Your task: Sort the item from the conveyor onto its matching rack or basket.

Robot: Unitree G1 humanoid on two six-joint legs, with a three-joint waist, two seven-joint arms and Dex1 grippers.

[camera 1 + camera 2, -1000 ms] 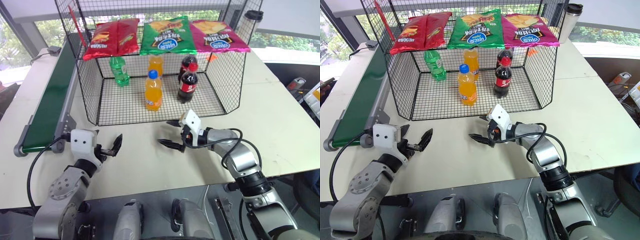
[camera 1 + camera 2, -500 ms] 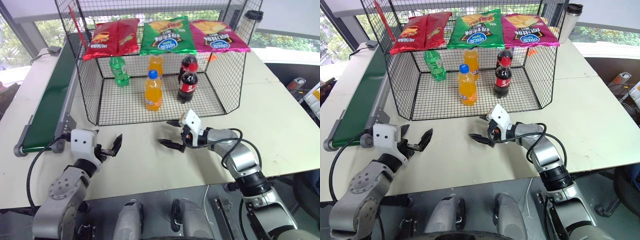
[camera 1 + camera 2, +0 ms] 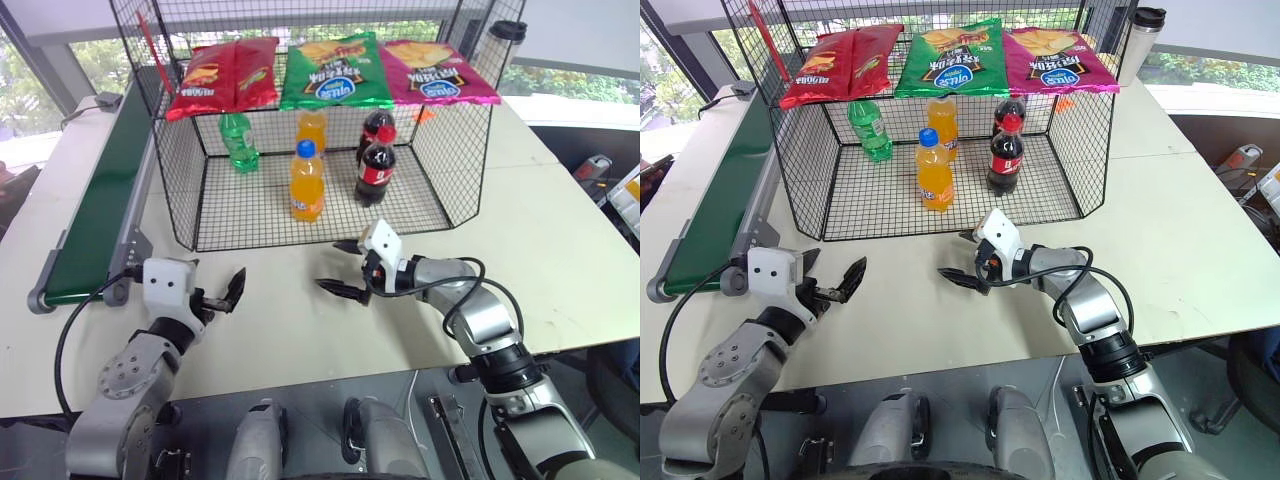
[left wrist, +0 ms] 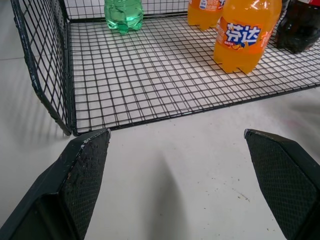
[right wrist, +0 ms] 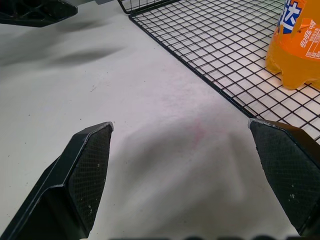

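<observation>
At far left the dark green conveyor (image 3: pixel 95 205) runs up the frame, its belt bare and its top end cut off behind the cage corner. Lower left, the left hand (image 3: pixel 222 295) hovers over the white tabletop (image 3: pixel 560 250), fingers spread and holding nothing. In the upper middle stands the black wire cage (image 3: pixel 310 215); the green bottle (image 3: pixel 238 142) is at its back left, its cap hidden by the crisp bags (image 3: pixel 330 70). Lower centre, the right hand (image 3: pixel 342 268) is released, empty.

Conveyor (image 3: pixel 95 205) left of cage (image 3: pixel 175 190) (5 bottles inside), bags (image 3: pixel 335 70) above.
</observation>
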